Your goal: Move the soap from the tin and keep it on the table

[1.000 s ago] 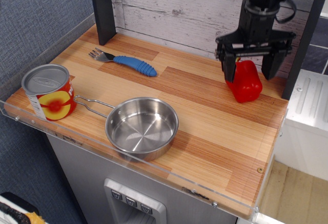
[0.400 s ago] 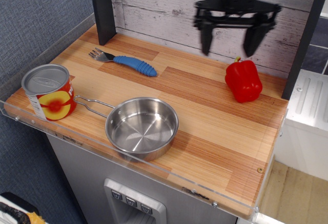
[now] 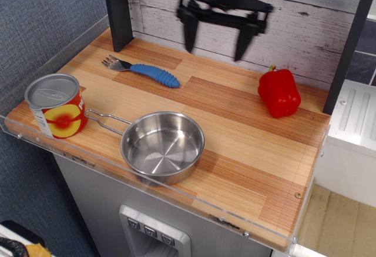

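Striped wooden table (image 3: 235, 151) bears glossy soap (image 3: 279, 93).

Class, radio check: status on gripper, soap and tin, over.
Gripper open, empty, high over back of table. Soap on table, far right. Tin empty, near front. Nothing in the way.

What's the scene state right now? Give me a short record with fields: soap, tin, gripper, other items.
soap: red pepper resting on the table, far right, clear of the tin
tin: steel pan near the front edge, empty, handle pointing left
gripper: open, holding nothing, raised above the back of the table, left of the pepper
other items: labelled can at front left; blue-handled fork at back left
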`<action>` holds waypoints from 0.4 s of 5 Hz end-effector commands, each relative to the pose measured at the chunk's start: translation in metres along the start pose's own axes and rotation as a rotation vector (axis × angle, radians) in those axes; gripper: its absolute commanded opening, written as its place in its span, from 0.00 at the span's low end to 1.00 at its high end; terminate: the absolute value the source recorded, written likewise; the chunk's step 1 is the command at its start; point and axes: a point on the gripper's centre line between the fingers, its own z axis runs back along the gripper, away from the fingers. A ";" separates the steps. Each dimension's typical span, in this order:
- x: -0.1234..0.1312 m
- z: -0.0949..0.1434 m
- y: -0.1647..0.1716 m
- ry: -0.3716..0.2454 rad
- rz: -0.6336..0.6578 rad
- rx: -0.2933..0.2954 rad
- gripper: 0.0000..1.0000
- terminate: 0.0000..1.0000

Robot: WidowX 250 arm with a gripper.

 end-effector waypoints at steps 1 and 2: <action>0.028 0.001 0.049 -0.051 0.040 0.008 1.00 0.00; 0.036 -0.007 0.073 -0.035 0.042 0.030 1.00 1.00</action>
